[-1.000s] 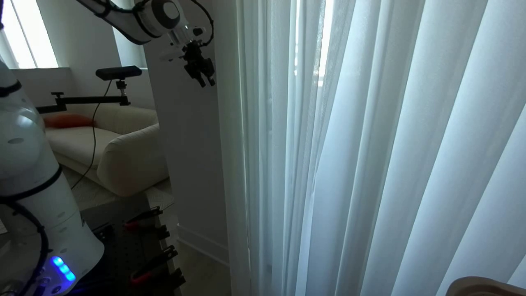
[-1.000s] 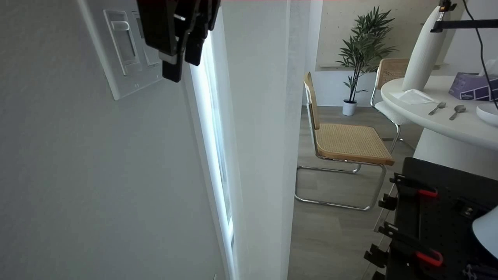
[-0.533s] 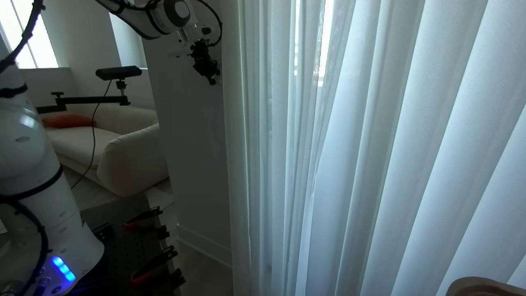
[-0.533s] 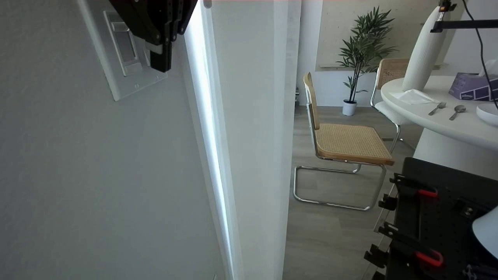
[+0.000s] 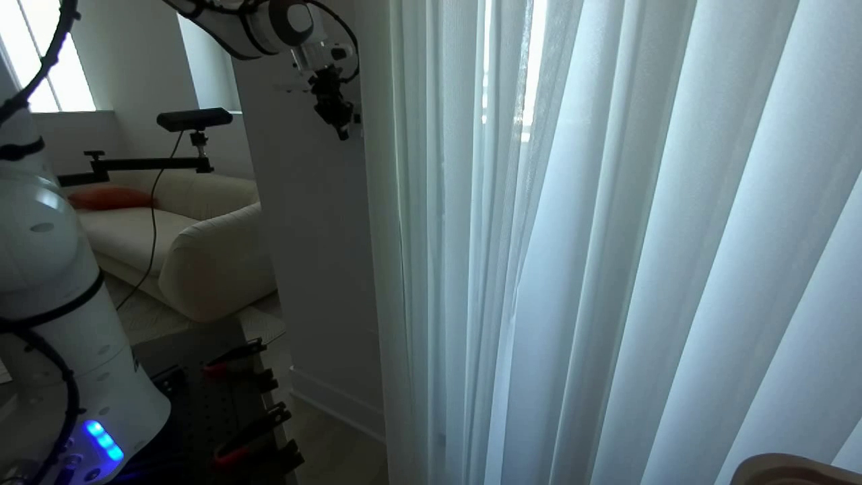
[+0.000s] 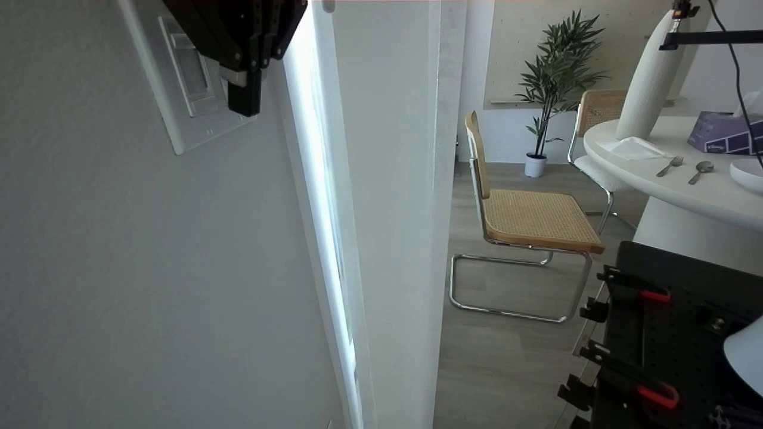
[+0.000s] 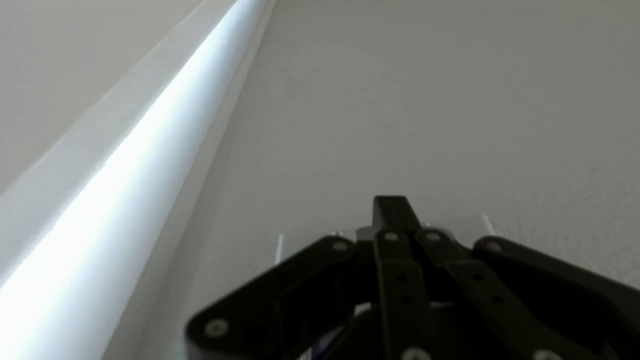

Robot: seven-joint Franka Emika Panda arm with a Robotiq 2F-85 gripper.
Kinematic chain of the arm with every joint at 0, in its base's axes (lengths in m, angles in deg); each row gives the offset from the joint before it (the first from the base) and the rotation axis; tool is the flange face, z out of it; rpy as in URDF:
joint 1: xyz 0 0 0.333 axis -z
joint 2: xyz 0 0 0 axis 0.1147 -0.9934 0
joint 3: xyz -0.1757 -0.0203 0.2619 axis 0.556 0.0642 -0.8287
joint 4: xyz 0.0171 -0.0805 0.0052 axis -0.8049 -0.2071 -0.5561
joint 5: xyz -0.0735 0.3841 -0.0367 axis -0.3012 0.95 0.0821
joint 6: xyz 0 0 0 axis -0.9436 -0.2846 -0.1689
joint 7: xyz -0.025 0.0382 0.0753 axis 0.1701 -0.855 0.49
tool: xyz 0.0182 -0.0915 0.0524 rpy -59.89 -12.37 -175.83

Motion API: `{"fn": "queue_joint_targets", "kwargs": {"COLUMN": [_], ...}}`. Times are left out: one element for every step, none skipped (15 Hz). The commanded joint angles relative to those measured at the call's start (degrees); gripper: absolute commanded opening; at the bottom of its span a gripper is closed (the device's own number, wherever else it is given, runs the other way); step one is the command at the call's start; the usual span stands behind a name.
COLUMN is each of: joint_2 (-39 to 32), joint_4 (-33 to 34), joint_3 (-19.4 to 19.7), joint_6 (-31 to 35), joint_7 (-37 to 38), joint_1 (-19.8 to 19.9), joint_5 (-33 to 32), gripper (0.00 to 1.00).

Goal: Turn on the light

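Observation:
The light itself is out of view. A white wall plate (image 6: pixel 197 128) carries a switch (image 6: pixel 194 74) in a tall frame; a second switch beside it is mostly covered by my gripper (image 6: pixel 244 98). Its black fingers are shut together with nothing between them, and the tip overlaps the plate's lower right part in that exterior view. Whether the tip touches the plate, I cannot tell. In the wrist view the gripper (image 7: pixel 392 202) hides most of the plate (image 7: pixel 460 228); only its edge and screws show. The gripper (image 5: pixel 343 131) also appears close to the wall near the curtain.
A long pale curtain (image 5: pixel 606 269) hangs right beside the gripper's wall. A bright window gap (image 6: pixel 322 196) runs next to the plate. A black cart top (image 6: pixel 685 333) with red-handled clamps, a camera (image 5: pixel 194 120) on a bar, a cane chair (image 6: pixel 536 220) and a sofa (image 5: pixel 222 263) stand around.
The gripper's fingers have come together from open. The arm has shifted toward the wall plate, with only a slight movement over the last half second.

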Motion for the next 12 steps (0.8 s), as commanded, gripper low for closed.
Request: {"fn": "queue_joint_targets", "kwargs": {"joint_2": [-0.07, -0.15, -0.04, -0.15, -0.24, -0.34, -0.43, -0.55, -0.40, -0.18, 0.23, 0.62], "joint_4": [0.04, -0.13, -0.53, -0.69, -1.09, -1.50, -1.99, -2.48, -3.45, -4.50, -5.74, -6.77], "joint_3": [1.16, 1.20, 1.24, 1.29, 1.36, 1.40, 1.39, 1.41, 1.40, 1.49, 1.62, 1.64], "joint_6": [0.80, 1.51, 2.39, 3.11, 4.42, 5.75, 7.07, 7.75, 8.90, 10.48, 12.00, 13.21], "joint_7": [-1.05, -1.22, -1.14, -1.38, -1.40, -1.74, -2.00, -2.58, -2.88, -3.34, -3.20, -3.02], "joint_1": [-0.83, -0.82, -0.81, -0.81, -0.80, -0.81, -0.87, -0.90, -0.96, -0.93, -0.86, -0.87], "joint_5": [1.23, 1.39, 1.18, 1.40, 1.51, 1.89, 2.16, 2.72, 3.16, 3.38, 3.46, 3.57], "gripper": [0.00, 0.00, 0.00, 0.00, 0.00, 0.00, 0.00, 0.00, 0.00, 0.00, 0.00, 0.00]}}
